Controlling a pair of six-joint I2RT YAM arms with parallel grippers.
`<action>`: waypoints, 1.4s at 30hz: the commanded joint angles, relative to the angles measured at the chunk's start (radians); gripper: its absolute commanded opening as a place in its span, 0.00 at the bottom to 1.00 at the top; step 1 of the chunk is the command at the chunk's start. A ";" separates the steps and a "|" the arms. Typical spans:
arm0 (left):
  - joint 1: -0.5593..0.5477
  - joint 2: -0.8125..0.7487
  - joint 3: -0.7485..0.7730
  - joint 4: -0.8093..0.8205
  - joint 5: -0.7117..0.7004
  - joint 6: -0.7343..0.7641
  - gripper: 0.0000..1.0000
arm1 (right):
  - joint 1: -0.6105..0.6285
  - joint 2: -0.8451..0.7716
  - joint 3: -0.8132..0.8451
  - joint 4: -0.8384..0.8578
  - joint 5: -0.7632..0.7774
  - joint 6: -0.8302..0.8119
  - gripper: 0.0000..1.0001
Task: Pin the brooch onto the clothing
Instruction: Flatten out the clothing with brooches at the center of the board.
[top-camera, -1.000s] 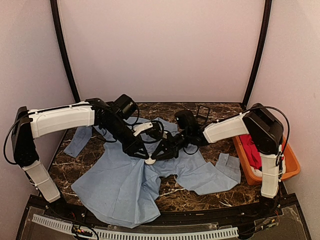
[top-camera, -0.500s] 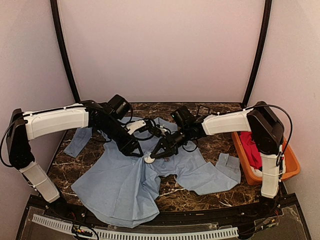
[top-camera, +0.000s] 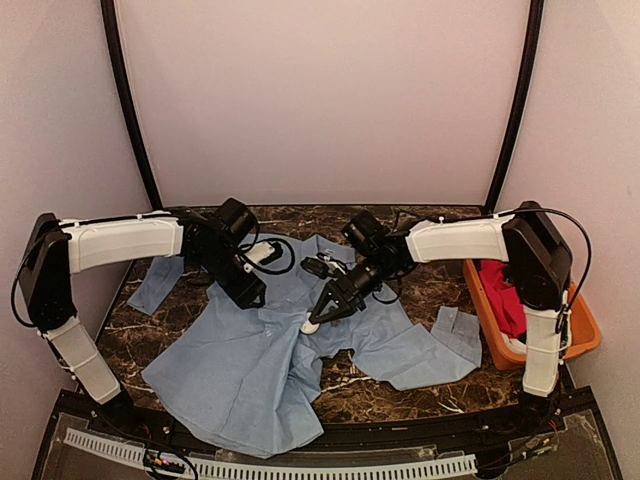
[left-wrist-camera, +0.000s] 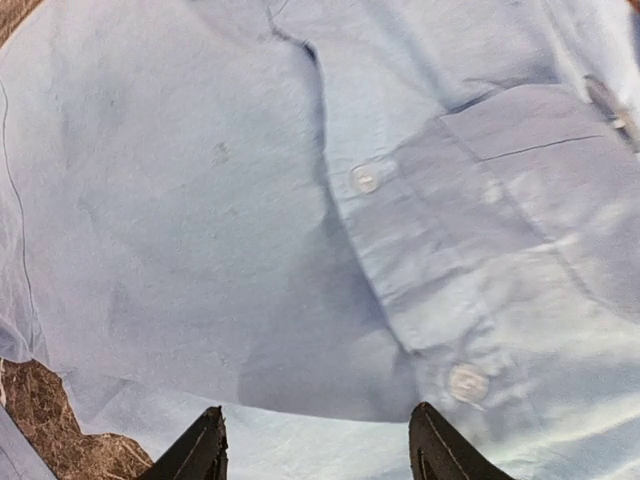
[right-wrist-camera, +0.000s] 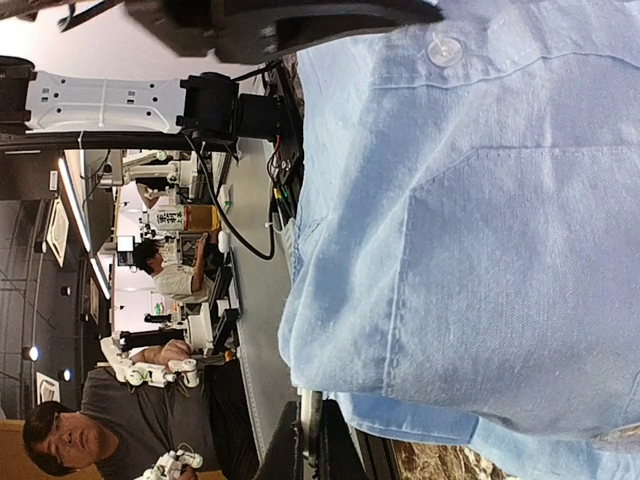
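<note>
The clothing (top-camera: 250, 360), a light blue button-up shirt, lies spread over the dark marble table (top-camera: 420, 385). My right gripper (top-camera: 316, 320) reaches down to the middle of the shirt front and is shut on the brooch (top-camera: 311, 326), a small white disc at its tip. In the right wrist view the brooch (right-wrist-camera: 313, 425) shows edge-on between the shut fingers of the gripper (right-wrist-camera: 318, 428), just under a hanging fold of the shirt (right-wrist-camera: 480, 250). My left gripper (top-camera: 250, 293) hovers over the shirt to the left, open, holding nothing. Its wrist view shows the gripper (left-wrist-camera: 318, 452) above the buttoned placket (left-wrist-camera: 365, 178).
An orange bin (top-camera: 585, 335) with a red garment (top-camera: 505, 300) stands at the table's right edge. Black cables (top-camera: 275, 255) hang from the grippers above the shirt. A small black frame (top-camera: 405, 222) stands at the back. One sleeve cuff (top-camera: 455, 330) lies near the bin.
My left gripper has opened, let go of the shirt's fold, and drawn back to the left. The right gripper has shifted slightly right with the brooch.
</note>
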 joint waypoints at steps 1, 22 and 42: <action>0.009 0.104 0.033 -0.026 -0.118 -0.027 0.62 | -0.003 -0.064 0.016 -0.109 0.041 -0.087 0.00; 0.090 0.328 0.024 -0.090 -0.461 0.005 0.35 | 0.017 -0.119 0.130 -0.215 0.085 -0.120 0.24; 0.160 0.202 0.007 -0.078 -0.448 0.006 0.42 | -0.006 -0.033 0.075 -0.321 0.735 -0.231 0.27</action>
